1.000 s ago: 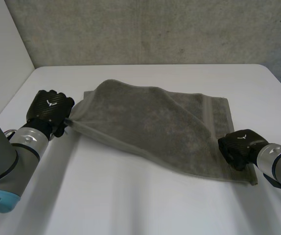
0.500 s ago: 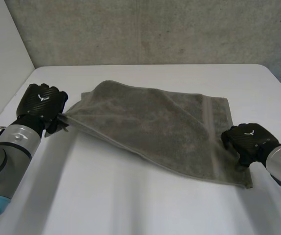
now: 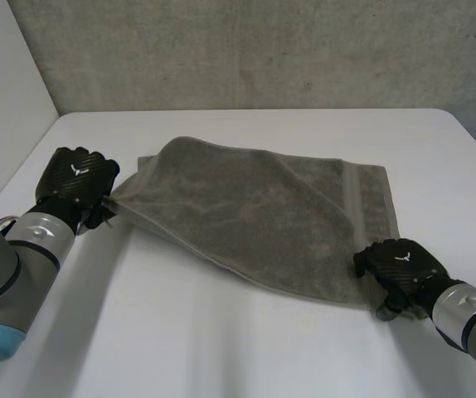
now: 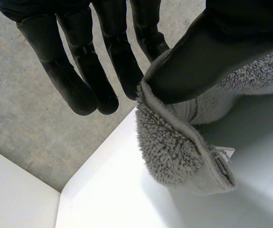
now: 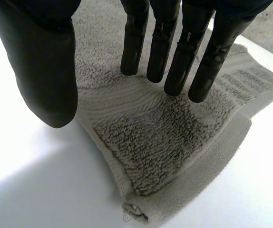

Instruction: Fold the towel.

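Now, you had the grey towel (image 3: 255, 211) lying across the middle of the white table (image 3: 221, 348). Your left hand (image 3: 76, 178) pinched its left corner between thumb and fingers (image 4: 122, 61), well off the table. Your right hand (image 3: 397, 265) held straight, unclenched fingers (image 5: 158, 47) over the near right corner.

The towel (image 3: 255, 207) is showing thick grey terry cloth, its pile standing looped and fuzzy up close, with a flatter ribbed band and a stitched hem running along the end. The table (image 3: 221, 332) under it is gleaming smooth and white with a soft sheen. The left hand (image 3: 76, 178) and the right hand (image 3: 397, 267) are looking matt black, and the wall (image 3: 263, 50) behind is reading as rough, speckled grey concrete.
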You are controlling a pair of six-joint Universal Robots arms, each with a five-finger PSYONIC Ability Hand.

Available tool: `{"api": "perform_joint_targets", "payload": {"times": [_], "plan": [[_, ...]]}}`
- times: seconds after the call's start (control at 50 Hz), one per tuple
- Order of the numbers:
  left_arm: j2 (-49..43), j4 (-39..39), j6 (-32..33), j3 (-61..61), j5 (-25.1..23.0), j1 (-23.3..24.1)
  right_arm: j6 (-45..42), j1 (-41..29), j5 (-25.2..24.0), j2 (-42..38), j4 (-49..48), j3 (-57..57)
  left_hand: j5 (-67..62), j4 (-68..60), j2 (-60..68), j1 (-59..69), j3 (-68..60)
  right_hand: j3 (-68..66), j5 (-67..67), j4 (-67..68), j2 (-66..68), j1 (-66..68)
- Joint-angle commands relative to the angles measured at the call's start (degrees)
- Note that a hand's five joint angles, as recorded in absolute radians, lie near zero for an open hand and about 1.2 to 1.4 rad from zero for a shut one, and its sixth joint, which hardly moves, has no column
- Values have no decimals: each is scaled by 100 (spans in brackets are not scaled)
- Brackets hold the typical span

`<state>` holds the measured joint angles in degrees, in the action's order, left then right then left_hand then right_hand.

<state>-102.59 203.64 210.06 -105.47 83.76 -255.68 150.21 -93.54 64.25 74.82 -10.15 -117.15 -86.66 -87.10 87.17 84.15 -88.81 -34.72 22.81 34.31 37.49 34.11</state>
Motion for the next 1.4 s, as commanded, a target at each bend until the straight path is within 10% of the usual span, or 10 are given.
{"api": "perform_joint_targets", "payload": {"times": [0.02,0.5,1.24,1.4], "plan": [[-6,1,-1,-9,0,1,-71,3,26,-178,-48,52,1666,710,-717,-415,881,143,49,-101,-420,-82],[-94,45,-9,0,0,1,-88,12,184,-477,-338,307,1666,710,-717,-415,881,-2025,2216,2067,1748,2086],[-94,45,-1,9,0,10,-176,20,175,-486,224,342,1666,710,-717,-415,881,-1069,1260,1110,792,1129],[-94,45,-1,9,0,10,-168,20,175,-486,189,369,1666,710,-717,-415,881,-4063,4254,4104,3786,4124]]}}
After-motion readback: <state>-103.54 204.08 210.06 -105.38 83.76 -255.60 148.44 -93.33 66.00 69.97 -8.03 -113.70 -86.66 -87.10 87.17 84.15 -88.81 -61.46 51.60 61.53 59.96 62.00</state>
